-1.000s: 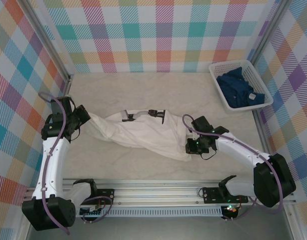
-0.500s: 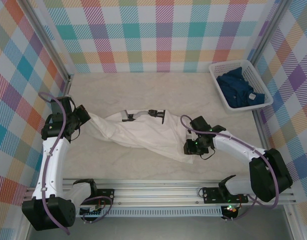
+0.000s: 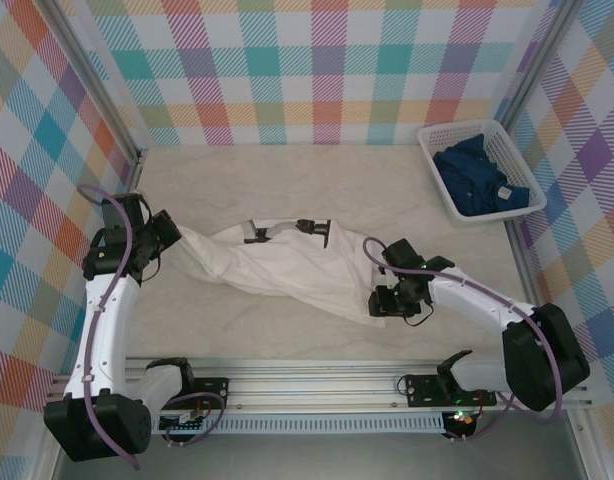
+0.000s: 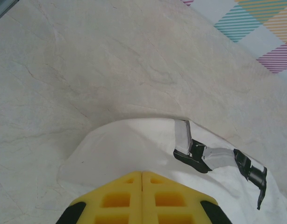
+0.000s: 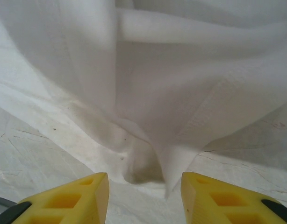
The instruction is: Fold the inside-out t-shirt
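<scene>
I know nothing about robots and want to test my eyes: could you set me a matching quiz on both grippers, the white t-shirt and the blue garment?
Things:
1. left gripper
2. right gripper
3. white t-shirt
4. dark blue garment

States:
A. in the basket
B. open
C. shut on the white t-shirt
D. rumpled on the table

Pairs: 1-C; 2-B; 3-D; 4-A

Hiding the t-shirt's [image 3: 287,270] left end inside the left gripper [image 3: 173,238] from above; cropping that gripper at the left wrist view's bottom edge; cutting the right gripper [image 5: 143,178] and cloth off at frame edges.
</scene>
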`<action>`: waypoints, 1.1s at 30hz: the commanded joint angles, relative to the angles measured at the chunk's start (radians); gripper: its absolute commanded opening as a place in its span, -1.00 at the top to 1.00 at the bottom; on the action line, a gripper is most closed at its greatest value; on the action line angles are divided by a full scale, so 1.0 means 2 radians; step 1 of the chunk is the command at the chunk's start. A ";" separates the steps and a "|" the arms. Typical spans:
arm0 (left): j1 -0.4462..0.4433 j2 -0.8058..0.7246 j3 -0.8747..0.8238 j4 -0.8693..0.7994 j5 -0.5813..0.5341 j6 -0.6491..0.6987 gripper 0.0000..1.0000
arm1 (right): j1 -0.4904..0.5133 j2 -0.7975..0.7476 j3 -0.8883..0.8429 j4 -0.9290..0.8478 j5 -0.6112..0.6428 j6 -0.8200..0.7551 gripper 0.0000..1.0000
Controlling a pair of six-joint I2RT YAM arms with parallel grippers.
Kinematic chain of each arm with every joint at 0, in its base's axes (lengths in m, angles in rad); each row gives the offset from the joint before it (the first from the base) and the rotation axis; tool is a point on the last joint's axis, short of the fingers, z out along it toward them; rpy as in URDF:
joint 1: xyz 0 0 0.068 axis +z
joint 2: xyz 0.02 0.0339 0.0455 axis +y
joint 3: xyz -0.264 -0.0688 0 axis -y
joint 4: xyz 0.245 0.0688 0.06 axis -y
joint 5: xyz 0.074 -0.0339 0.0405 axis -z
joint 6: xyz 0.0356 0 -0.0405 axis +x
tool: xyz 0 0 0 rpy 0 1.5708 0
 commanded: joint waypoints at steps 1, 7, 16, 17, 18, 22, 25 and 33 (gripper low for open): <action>0.009 -0.004 -0.005 0.012 0.009 0.005 1.00 | 0.004 0.016 -0.001 0.024 -0.021 0.005 0.16; 0.009 -0.004 -0.005 0.011 0.006 0.005 1.00 | 0.004 0.041 0.005 0.040 -0.026 0.000 0.49; 0.010 -0.002 0.017 0.000 0.009 -0.010 1.00 | -0.031 -0.049 0.115 -0.059 0.034 -0.055 1.00; 0.012 -0.002 0.024 -0.002 0.011 -0.014 1.00 | -0.051 -0.062 0.137 -0.066 0.034 -0.064 1.00; 0.016 -0.004 0.032 -0.004 0.016 -0.021 1.00 | -0.072 -0.075 0.160 -0.067 0.031 -0.073 1.00; 0.037 -0.014 0.078 0.008 0.030 -0.057 1.00 | -0.136 -0.099 0.243 -0.032 0.012 -0.088 1.00; 0.053 -0.010 0.136 0.023 0.042 -0.084 1.00 | -0.157 -0.094 0.303 0.003 -0.004 -0.092 1.00; 0.059 0.004 0.381 -0.033 -0.013 -0.045 1.00 | -0.169 -0.136 0.475 -0.007 0.064 -0.137 1.00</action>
